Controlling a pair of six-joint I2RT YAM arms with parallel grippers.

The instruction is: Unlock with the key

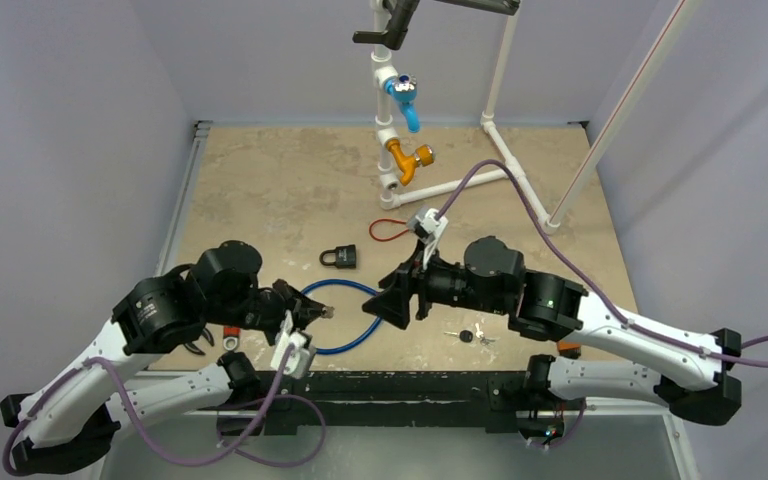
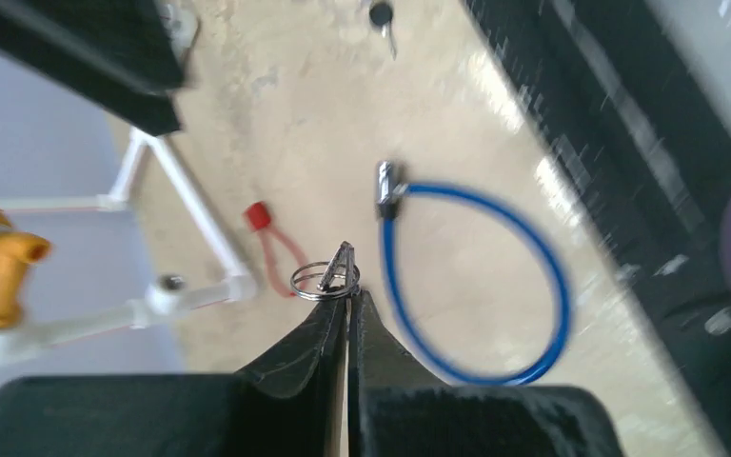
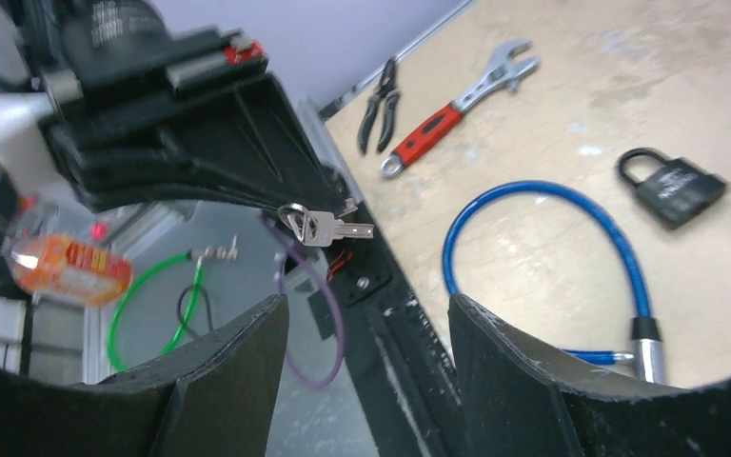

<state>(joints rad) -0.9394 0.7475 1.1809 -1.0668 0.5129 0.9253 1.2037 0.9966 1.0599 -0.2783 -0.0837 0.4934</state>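
The left jaws are clamped shut on a small silver key, holding it in the air facing the open, empty right jaws, with the blue cable lock and black padlock lying on the desk.

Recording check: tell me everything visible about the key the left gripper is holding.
The key is small, silver and metallic-looking, with a split ring through its head. The left gripper is shut on it near the head end, so the blade sticks out past the fingertips, in the air above the table. Nothing else touches it; the right gripper faces it, open and apart.
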